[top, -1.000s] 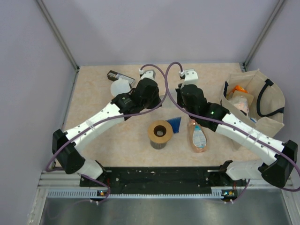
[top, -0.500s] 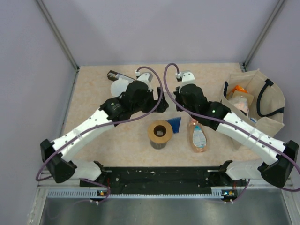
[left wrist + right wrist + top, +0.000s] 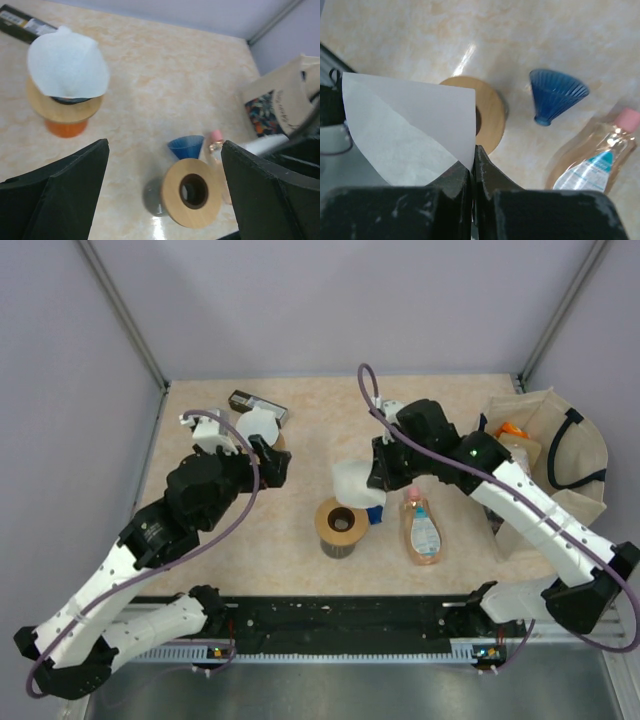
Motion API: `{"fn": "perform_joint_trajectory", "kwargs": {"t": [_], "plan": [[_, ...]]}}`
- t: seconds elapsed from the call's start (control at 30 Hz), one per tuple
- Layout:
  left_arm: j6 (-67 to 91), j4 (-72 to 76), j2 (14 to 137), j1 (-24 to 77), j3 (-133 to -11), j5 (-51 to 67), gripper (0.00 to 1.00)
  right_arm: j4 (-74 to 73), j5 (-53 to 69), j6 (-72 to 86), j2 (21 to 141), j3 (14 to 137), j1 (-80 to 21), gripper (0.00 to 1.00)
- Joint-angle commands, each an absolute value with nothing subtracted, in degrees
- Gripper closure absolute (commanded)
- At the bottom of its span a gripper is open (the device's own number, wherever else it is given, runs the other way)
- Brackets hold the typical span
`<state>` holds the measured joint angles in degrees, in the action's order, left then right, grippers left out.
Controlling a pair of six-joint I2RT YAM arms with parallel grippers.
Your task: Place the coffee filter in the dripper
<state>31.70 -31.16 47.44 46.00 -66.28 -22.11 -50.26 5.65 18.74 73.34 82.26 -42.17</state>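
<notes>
Right jaws pinch thin white paper filter [image 3: 405,125], round wooden ring [image 3: 492,115] beneath

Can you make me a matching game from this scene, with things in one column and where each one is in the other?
Things:
1. folded white filter
2. blue cone
3. open white filter
4. tote bag

Places:
A. sitting on the orange stand
B. at the table's right edge
C. pinched in the right fingers
D. tipped on its side beside the wooden ring

Pairs: 1-C, 2-D, 3-A, 4-B
</notes>
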Motion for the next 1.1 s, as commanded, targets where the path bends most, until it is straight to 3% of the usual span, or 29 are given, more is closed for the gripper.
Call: {"fn": "perform_joint_trajectory", "kwargs": {"t": [0.0, 0.17, 0.3, 0.97, 1.07], "plan": [[33.0, -34.8, 49.7, 40.9, -62.6, -28.9, 0.01, -60.3, 19.9, 18.5, 77.0, 86.3, -42.0, 1.00], [35.2, -32.9, 50.2, 29.1, -57.0, -17.8, 0.01, -63.1, 23.6, 17.7, 80.4, 89.0, -42.4, 1.00], [35.2, -31.0, 49.0, 25.3, -53.4, -15.3, 0.01, -64.2, 23.4, 17.3, 83.1, 89.1, -42.8, 1.00], [34.0, -29.7, 48.7, 23.6, -51.0, -12.2, 0.01, -60.3, 19.0, 15.6, 90.4, 88.8, -45.7, 1.00], [33.9, -29.6, 49.0, 23.6, -51.0, -11.7, 0.01, -58.6, 17.7, 15.6, 90.4, 87.7, -46.1, 0.95]]}}
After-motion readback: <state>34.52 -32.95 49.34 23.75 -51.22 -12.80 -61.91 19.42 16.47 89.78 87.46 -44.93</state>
